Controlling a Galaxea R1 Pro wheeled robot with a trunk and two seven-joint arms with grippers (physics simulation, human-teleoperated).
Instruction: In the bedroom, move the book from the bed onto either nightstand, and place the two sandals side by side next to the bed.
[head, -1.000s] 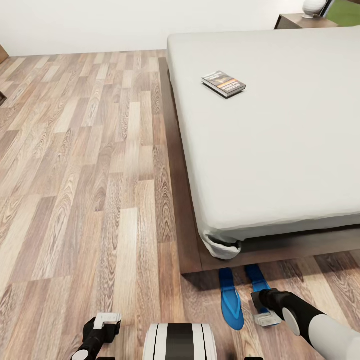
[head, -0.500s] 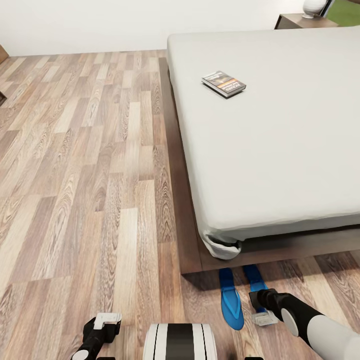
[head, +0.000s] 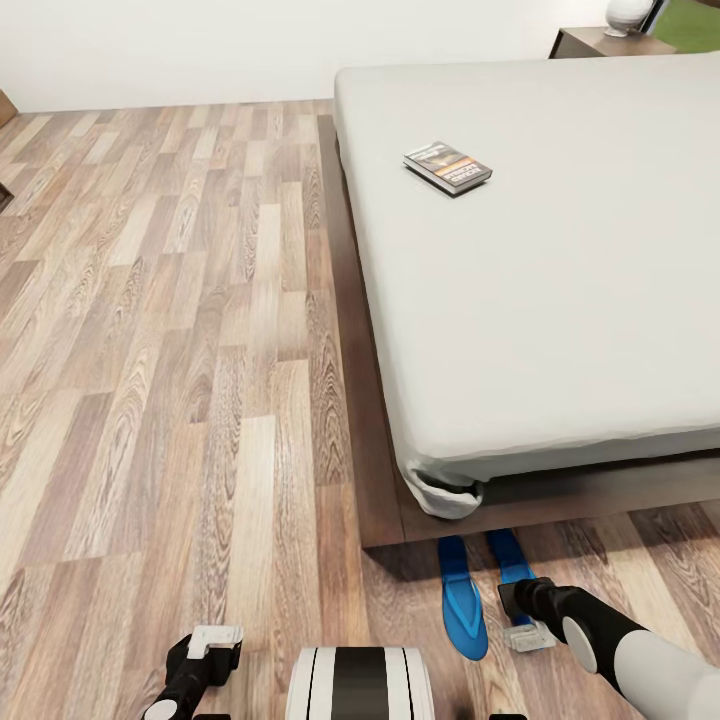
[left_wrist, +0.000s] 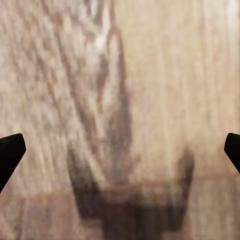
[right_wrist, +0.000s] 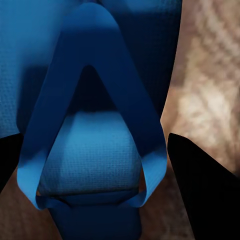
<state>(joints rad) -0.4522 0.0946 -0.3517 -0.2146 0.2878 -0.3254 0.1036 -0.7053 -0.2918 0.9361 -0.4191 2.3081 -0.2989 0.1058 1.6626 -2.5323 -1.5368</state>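
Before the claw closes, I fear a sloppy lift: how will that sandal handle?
The sandal is flat and thin, so probably light and bendy, sagging if lifted by one end. Its thong strap stands raised, likely the surest hold.

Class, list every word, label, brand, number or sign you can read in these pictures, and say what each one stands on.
Book on the bed: the cover carries bands of lettering, too small and blurred to read.
Sandals, the floor, the robot's arms and right gripper: no text seen on them.
Nothing in these pictures can be quoted as readable text.
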